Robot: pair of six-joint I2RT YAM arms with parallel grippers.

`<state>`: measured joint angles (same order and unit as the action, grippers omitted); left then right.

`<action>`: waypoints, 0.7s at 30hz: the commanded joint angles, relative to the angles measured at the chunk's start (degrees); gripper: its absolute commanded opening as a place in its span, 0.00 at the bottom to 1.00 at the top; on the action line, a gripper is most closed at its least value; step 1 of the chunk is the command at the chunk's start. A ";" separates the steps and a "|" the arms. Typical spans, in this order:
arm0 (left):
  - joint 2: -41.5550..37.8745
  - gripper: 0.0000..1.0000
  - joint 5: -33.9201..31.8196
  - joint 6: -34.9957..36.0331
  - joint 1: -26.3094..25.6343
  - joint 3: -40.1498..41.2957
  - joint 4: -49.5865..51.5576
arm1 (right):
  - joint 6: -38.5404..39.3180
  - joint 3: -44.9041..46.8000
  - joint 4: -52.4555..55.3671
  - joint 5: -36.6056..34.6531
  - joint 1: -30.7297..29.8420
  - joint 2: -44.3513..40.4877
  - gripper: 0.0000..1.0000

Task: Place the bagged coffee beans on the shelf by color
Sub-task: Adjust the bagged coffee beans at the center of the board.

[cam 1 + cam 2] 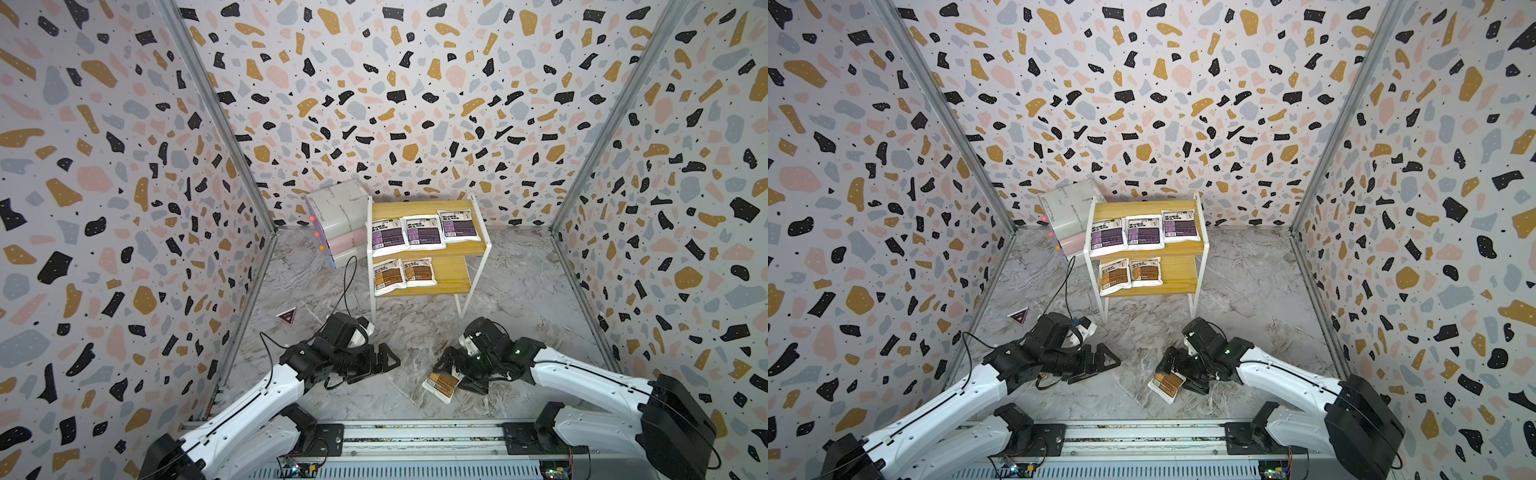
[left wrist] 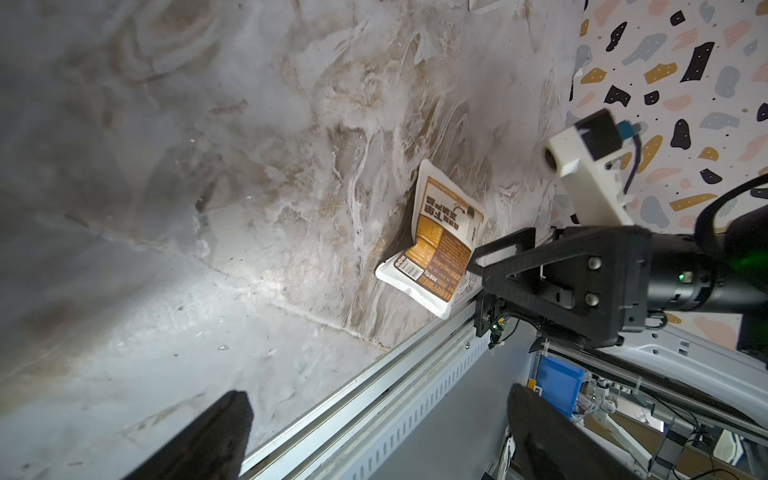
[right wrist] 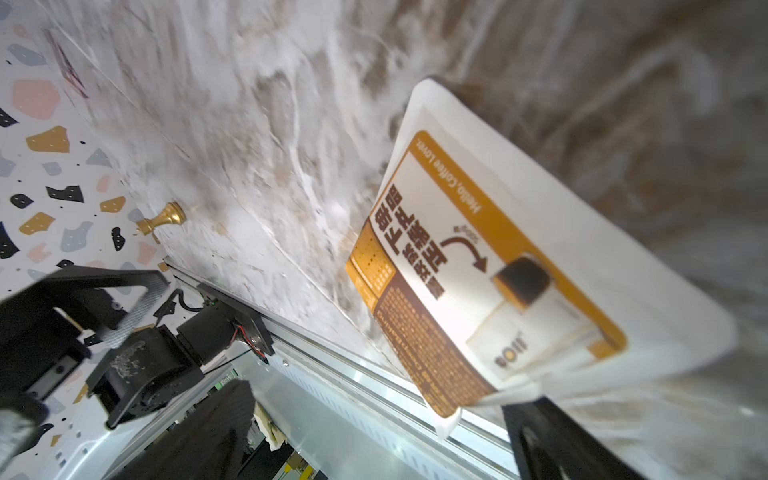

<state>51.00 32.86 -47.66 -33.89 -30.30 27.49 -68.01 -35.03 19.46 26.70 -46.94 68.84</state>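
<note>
Left claw [image 1: 379, 368]: spread wide, nothing in it; low over the table [image 1: 519, 291], well apart from every pouch
Right claw [image 1: 454, 377]: spread just as wide, gripping nothing; set astride the loose pouch [image 1: 441, 385]; one finger [image 2: 528, 266] touching that pouch's edge in the left wrist view
Loose pouch: brown-orange label; on the table near the front rail, far from the shelf [image 1: 415, 208]; bent across the middle, one half raised off the surface
Shelf, upper board: three purple pouches [image 1: 424, 231] in a row, flat, edges touching or overlapping
Shelf, lower board [image 1: 451, 274]: two brown-orange pouches [image 1: 388, 276] side by side at its left end; right part bare
Beside the shelf: stacked white and pink boxes [image 1: 336, 220], against its left side
Count: six pouches, three purple and three brown-orange; five shelved, one on the table; two claws; one shelf of two boards
</note>
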 commanded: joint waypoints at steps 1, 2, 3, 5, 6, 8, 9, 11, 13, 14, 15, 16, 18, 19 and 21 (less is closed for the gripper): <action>0.04 1.00 3.15 -1.91 0.17 2.62 -4.33 | 4.19 -3.28 -0.28 2.17 0.09 2.97 0.99; 0.10 1.00 3.56 -3.94 0.13 3.10 -5.27 | 4.28 -3.34 -0.30 2.05 0.09 2.85 0.99; 0.02 1.00 3.73 -4.47 0.18 3.61 -6.04 | 4.44 -3.12 -0.06 1.76 0.09 2.27 0.99; 0.07 1.00 3.95 -5.34 0.21 4.64 -7.75 | 5.02 -2.38 1.36 1.34 0.09 0.33 0.99; 0.18 1.00 4.21 -5.89 0.15 5.24 -9.04 | 5.24 -1.74 1.85 1.30 0.09 -0.51 0.99; 0.93 1.00 5.07 -7.58 0.22 6.65 -12.69 | 5.13 0.29 2.70 1.63 0.09 -2.75 0.98; 1.46 1.00 5.36 -8.21 0.22 7.13 -14.30 | 4.84 1.27 2.82 1.61 0.09 -3.79 0.98; 3.08 0.98 5.79 -9.37 0.14 7.88 -16.73 | 3.52 3.82 2.34 1.44 0.02 -6.35 0.96; 5.08 0.96 6.41 -9.64 0.12 7.90 -20.22 | 2.16 6.03 1.61 0.79 0.00 -8.59 0.92; 6.12 0.95 6.63 -9.57 0.10 7.66 -21.14 | 1.18 7.15 0.92 0.48 -0.06 -9.79 0.90; 7.10 0.95 6.84 -9.49 0.05 7.40 -21.84 | 0.35 8.09 0.13 0.24 -0.21 -10.48 0.89; 8.11 0.94 7.03 -9.37 0.05 6.99 -22.37 | -0.42 9.02 -0.94 0.11 -0.33 -10.97 0.87; 10.34 0.92 7.39 -8.64 -0.02 5.96 -23.08 | -0.94 9.68 -1.98 -0.28 -0.69 -11.02 0.83; 11.57 0.90 7.51 -8.33 -0.05 5.42 -23.25 | -0.94 9.62 -2.42 -0.48 -0.86 -10.69 0.81; 13.95 0.89 7.98 -8.15 -0.12 4.50 -23.48 | -1.25 9.47 -3.77 -1.06 -1.29 -9.56 0.77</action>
<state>62.92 39.13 -56.40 -33.87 -23.62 7.66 -68.10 -25.12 18.41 27.03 -47.66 58.92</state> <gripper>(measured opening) 0.891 0.776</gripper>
